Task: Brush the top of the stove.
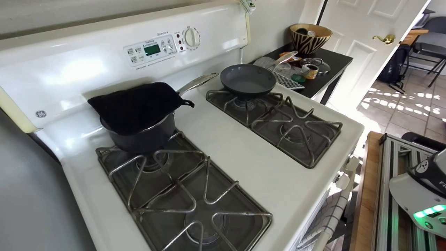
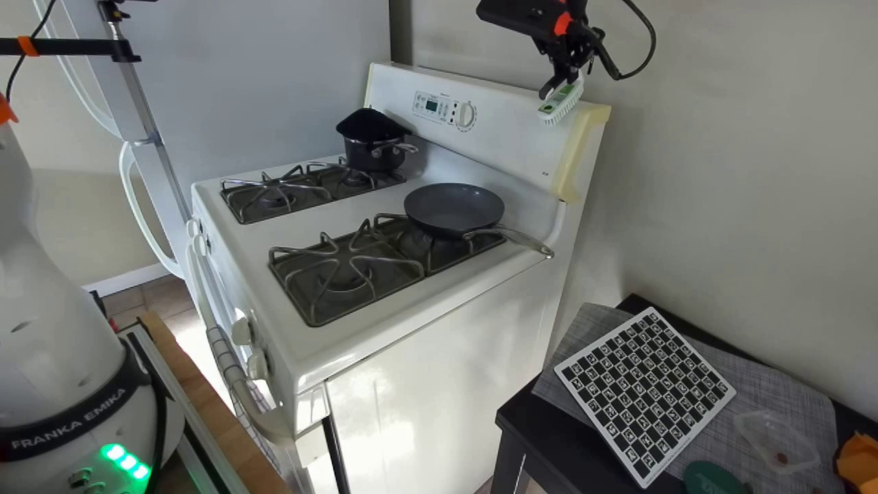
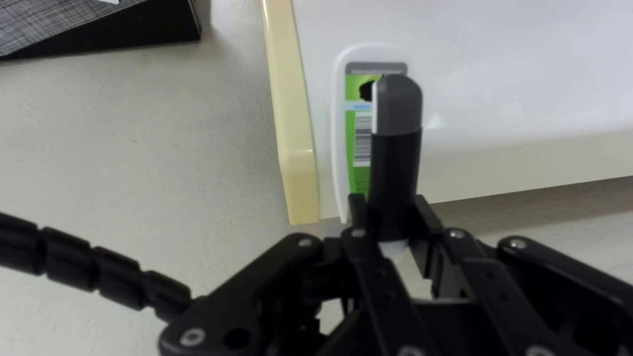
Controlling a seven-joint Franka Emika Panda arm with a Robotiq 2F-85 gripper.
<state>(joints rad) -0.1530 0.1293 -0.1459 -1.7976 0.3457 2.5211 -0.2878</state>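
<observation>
Stove top [image 2: 309, 223]: brush [image 2: 562, 101] hanging at two o'clock in exterior view, likely light, stiff; end effector [image 3: 391, 212] gripping handle [image 3: 395, 158], seemingly best hold.

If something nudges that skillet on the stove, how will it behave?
The skillet would probably slide, as it rests on the grate. Its long sideways handle could make it swivel. Tipping seems unlikely given its low, wide shape.

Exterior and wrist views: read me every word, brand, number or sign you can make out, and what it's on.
"Spectra": the control panel.
"FRANKA EMIKA": the robot base.
"GE", apparently: the round badge on that panel.
Too small or blurred to read: lettering on the keypad and round the dial, the green barcode label on the brush, and any marks on the green lid, container and patterned board.
</observation>
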